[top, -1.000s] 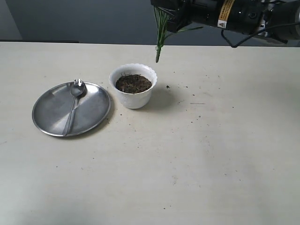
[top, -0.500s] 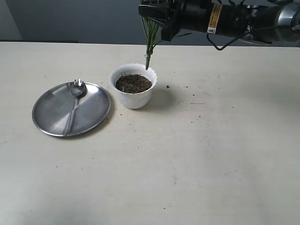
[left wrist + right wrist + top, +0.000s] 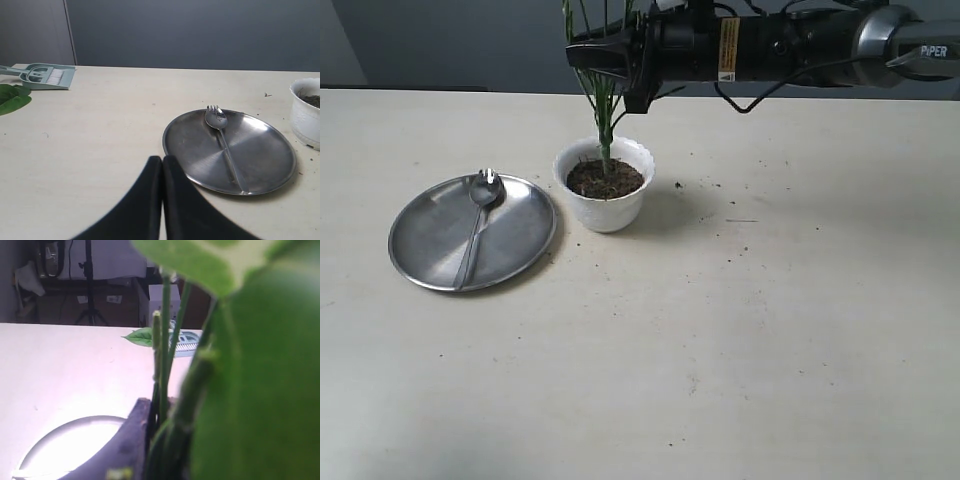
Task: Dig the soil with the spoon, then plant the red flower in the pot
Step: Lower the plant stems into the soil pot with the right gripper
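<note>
Fingers [image 3: 590, 50] of the right gripper [image 3: 582, 56], pinched on the flower [image 3: 604, 118] stems, had been brought over the pot [image 3: 610, 212], stem ends lowered onto the soil [image 3: 605, 181]; planting was judged begun.

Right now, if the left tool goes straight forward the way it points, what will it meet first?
Most likely the rim of the steel plate, just ahead of the shut left tool. It may touch the table first; depth is unclear.

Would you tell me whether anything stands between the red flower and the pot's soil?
Nothing visible does: the red flower's stems reach down to the soil in the pot; the spoon lies aside on its steel plate.
</note>
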Robot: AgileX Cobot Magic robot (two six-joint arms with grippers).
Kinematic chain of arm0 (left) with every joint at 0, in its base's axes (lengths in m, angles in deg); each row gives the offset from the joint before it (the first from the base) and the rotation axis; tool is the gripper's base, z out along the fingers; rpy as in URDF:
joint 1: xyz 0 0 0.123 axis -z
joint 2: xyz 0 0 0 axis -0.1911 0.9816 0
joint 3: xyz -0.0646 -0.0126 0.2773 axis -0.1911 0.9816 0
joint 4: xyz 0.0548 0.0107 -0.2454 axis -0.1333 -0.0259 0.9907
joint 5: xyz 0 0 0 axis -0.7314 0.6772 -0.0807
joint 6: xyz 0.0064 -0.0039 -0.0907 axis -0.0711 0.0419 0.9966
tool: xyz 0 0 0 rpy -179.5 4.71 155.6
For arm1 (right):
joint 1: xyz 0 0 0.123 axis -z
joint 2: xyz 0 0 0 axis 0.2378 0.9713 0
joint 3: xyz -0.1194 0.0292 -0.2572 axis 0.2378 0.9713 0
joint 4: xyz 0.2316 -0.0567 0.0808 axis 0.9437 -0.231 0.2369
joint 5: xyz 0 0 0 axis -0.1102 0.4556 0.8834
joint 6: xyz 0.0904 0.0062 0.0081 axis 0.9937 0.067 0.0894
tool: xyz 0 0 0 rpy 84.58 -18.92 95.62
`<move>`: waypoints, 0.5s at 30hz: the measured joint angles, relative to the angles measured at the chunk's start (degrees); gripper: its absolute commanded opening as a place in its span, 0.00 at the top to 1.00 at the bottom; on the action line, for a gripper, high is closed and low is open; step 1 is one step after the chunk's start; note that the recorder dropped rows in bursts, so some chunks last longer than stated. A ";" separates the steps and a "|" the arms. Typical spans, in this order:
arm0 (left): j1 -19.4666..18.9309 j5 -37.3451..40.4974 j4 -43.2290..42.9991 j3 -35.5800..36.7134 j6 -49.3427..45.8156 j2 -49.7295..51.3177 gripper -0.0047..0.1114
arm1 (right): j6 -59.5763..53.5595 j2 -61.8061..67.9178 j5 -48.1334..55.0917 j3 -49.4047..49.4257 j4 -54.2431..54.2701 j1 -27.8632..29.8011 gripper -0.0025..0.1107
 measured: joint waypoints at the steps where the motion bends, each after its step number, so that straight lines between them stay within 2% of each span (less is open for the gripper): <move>1: 0.00 0.00 0.00 0.00 0.00 0.00 0.96 | 0.00 0.11 0.34 0.00 -0.38 0.00 0.98; 15: 0.00 0.00 0.00 0.00 0.00 0.00 0.96 | 3.51 3.93 1.18 -7.40 -5.11 0.00 0.98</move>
